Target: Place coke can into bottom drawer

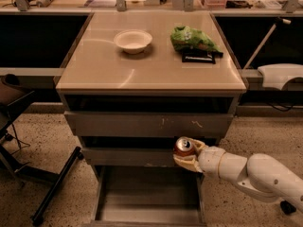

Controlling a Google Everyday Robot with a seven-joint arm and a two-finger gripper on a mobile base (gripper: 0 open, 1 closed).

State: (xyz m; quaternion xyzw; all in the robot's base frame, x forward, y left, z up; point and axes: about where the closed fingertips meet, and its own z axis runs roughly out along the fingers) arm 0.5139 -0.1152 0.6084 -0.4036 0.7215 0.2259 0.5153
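My gripper (pixel 185 154) comes in from the lower right on a white arm and is shut on the coke can (pixel 183 146), a small red can with a silver top, held upright. The can sits in front of the middle drawer's front, above the right rear part of the bottom drawer (pixel 149 207). The bottom drawer is pulled out, a shallow grey tray with a plain floor and thin side walls.
On the cabinet's tan top (pixel 151 65) stand a white bowl (pixel 133 40) and a green chip bag (pixel 193 38) on a black item. Two upper drawers (pixel 151 124) are closed. A black chair base (pixel 28 174) is at left; speckled floor surrounds the cabinet.
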